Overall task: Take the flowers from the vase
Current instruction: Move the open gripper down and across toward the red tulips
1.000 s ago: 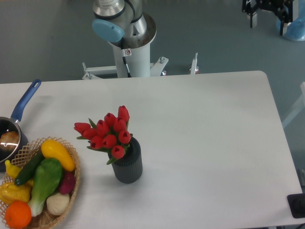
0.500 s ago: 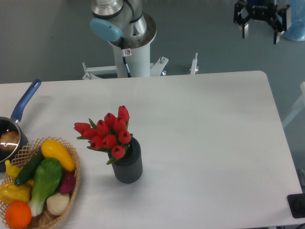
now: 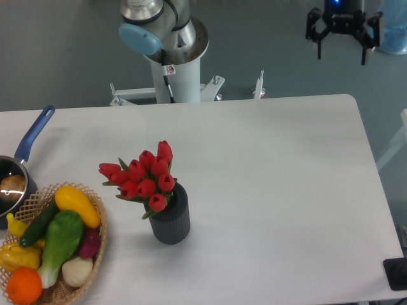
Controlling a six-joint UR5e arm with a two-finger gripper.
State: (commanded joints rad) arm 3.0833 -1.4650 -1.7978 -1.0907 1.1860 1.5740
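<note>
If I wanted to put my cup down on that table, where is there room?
The whole stretch right of the vase and flowers, out to the table edge, is bare, as is the strip behind them. The left side is crowded: basket and saucepan.

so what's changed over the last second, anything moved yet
Only the gripper has moved: it has come further into view at the top right, down and to the left, beyond the table's far edge. Its jaws are open and hold nothing. The flowers sit in the vase as before, and the basket and saucepan have not shifted.
</note>
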